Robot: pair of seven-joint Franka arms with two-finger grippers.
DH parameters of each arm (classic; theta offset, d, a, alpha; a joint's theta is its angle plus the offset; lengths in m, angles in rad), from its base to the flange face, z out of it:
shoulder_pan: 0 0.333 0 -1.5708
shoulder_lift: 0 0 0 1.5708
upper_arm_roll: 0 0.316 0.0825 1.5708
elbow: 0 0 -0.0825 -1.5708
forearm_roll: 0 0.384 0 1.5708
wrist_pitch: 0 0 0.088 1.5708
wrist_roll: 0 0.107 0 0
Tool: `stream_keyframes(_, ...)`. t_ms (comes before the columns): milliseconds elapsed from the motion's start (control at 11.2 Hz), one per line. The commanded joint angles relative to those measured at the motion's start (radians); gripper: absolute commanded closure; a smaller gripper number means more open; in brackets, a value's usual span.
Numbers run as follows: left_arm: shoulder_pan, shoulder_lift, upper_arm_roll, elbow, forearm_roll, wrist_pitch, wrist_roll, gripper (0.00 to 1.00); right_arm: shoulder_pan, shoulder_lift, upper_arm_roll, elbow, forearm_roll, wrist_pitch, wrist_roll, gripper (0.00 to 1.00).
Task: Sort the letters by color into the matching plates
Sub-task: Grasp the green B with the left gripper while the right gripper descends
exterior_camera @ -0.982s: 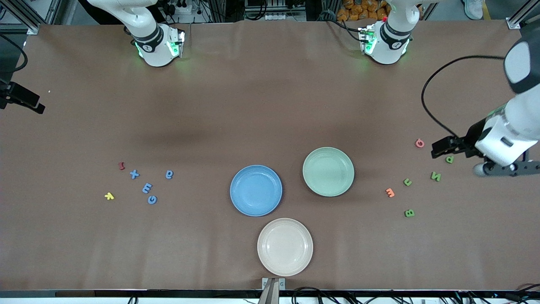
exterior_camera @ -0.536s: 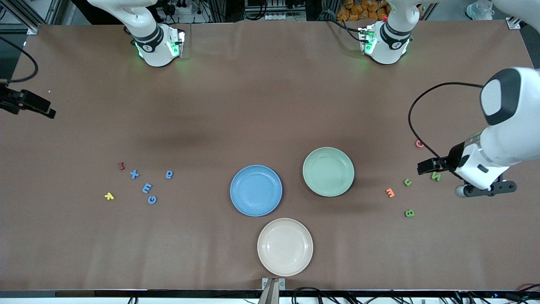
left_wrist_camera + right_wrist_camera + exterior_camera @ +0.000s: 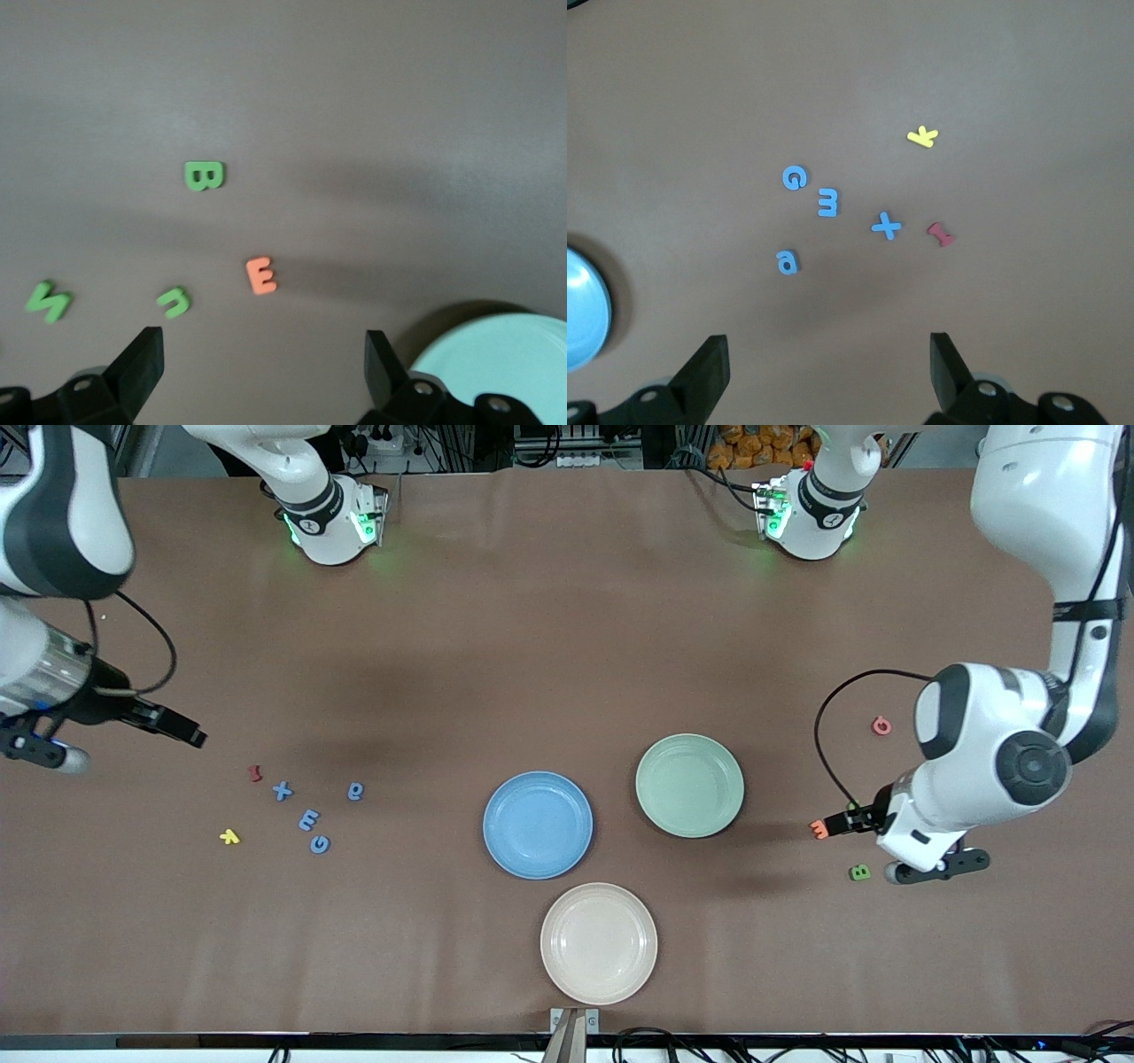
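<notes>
Green letters under open left jaws

We see a brown table carrying a cream plate close to its front-camera edge, roughly midway between the two ends. Toward the left arm's end lie an orange letter E and, farther from the front camera, a pink letter standing well apart from it. Toward the right arm's end we find a yellow letter K and a dark red letter, the yellow one nearer the front camera. All four letters lie flat.
</notes>
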Motion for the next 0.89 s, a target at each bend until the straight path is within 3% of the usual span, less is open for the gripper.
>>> stream_keyframes(0,0.012,0.024,0.000,-0.106,0.030,0.185,-0.028,0.00,0.020,0.068,0.025,-0.046,0.027,0.101,0.193,0.00)
stream_keyframes(179,0.012,0.042,0.002,-0.139,0.030,0.254,-0.028,0.00,0.041,0.144,0.059,-0.046,0.027,0.191,0.314,0.00)
stream_keyframes(357,0.023,0.041,0.007,-0.146,0.033,0.254,-0.013,0.00,0.071,0.223,0.084,-0.046,0.023,0.257,0.307,0.00)
stream_keyframes(804,0.080,0.091,0.010,-0.136,0.051,0.335,0.114,0.00,0.101,0.300,0.101,-0.093,-0.048,0.328,0.050,0.00)
